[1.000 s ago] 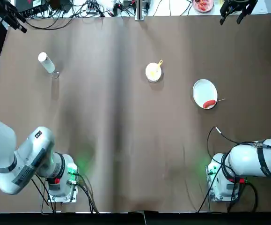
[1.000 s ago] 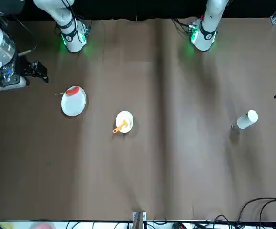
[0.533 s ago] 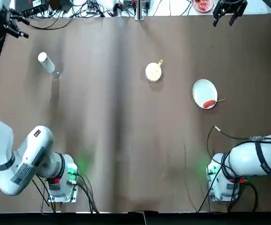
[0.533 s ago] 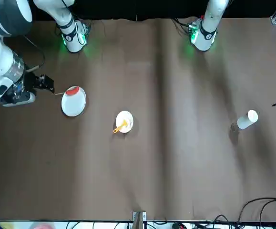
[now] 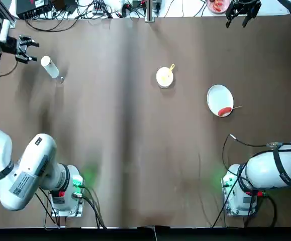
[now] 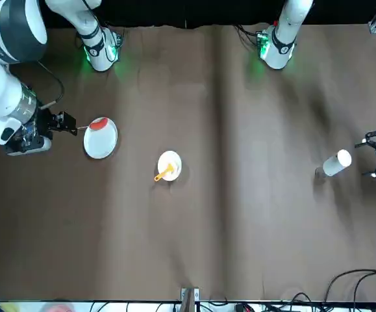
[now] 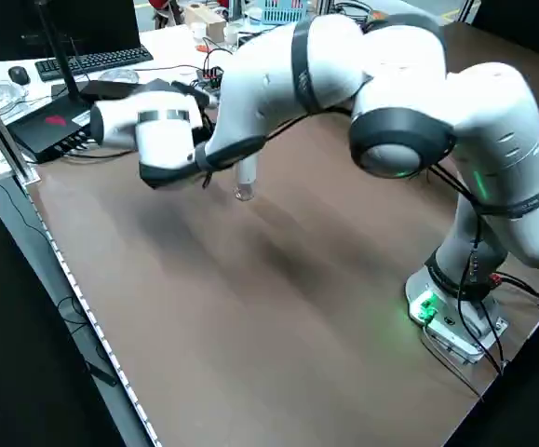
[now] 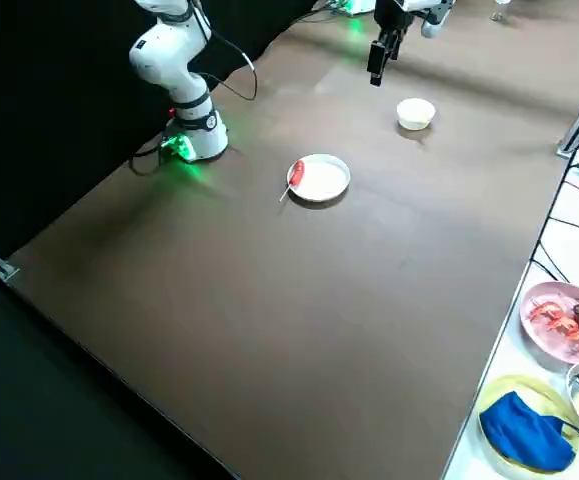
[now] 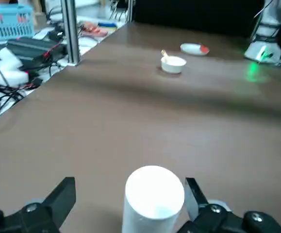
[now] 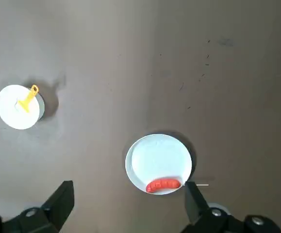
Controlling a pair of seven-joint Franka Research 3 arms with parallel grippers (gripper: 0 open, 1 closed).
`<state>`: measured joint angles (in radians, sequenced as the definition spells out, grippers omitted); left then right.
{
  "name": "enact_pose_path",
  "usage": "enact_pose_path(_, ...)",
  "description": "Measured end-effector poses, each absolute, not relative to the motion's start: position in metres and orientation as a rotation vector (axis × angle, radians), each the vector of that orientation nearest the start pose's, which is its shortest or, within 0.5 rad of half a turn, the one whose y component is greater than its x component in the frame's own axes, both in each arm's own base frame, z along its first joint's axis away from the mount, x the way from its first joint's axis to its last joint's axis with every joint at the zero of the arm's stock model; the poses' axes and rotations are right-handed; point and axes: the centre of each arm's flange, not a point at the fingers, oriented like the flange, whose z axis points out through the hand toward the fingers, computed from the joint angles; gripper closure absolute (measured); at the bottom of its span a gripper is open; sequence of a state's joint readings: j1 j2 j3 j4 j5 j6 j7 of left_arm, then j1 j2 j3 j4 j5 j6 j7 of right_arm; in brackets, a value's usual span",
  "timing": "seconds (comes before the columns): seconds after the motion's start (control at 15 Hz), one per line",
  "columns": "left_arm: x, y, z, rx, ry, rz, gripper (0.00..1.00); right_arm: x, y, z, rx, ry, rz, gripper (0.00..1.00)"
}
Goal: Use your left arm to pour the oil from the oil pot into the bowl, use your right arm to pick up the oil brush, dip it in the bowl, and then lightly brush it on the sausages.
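The oil pot (image 5: pixel 50 67), a clear bottle with a white cap, stands at the far left of the table. My left gripper (image 5: pixel 27 48) is open, level with its cap and a short gap away; the cap (image 9: pixel 154 194) shows in line between the fingers (image 9: pixel 57 199). The white bowl (image 5: pixel 165 77) sits mid-table with the orange-handled oil brush (image 5: pixel 171 67) resting in it. The red sausage (image 5: pixel 224 111) lies on the near rim of a white plate (image 5: pixel 218 95). My right gripper (image 6: pixel 64 122) hangs open, high above the table beside the plate (image 10: pixel 158 158), empty.
Cables and a metal post (image 5: pixel 148 10) line the far edge. A pink plate of food (image 8: pixel 567 318) and a blue cloth (image 8: pixel 527 430) lie off the table beyond its far right corner. A keyboard (image 7: pixel 92 60) sits off the left side.
My left gripper has come down and turned, just beside the oil pot. My right gripper has moved closer to the plate. Bowl, brush and sausage have not moved.
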<state>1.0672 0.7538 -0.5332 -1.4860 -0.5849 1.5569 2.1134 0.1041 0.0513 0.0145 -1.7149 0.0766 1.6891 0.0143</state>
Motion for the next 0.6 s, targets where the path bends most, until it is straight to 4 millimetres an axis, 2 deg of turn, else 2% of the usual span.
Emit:
enact_pose_path(0.13, 0.556, 0.332, 0.255, 1.605, -1.376, 0.991, 0.01, 0.567, 0.070, 0.540, -3.067, -0.129, 0.116, 0.00)
enact_pose_path(0.27, 0.550, 0.335, 0.235, 1.570, -1.359, 1.014, 0.01, 0.567, 0.056, 0.551, -3.071, -0.074, 0.091, 0.00)
enact_pose_path(0.4, 0.547, 0.335, 0.226, 1.559, -1.342, 1.022, 0.01, 0.561, 0.037, 0.570, -3.071, -0.026, 0.046, 0.00)
enact_pose_path(0.6, 0.546, 0.334, 0.218, 1.549, -1.328, 1.022, 0.01, 0.549, 0.029, 0.595, -3.113, -0.027, -0.012, 0.00)
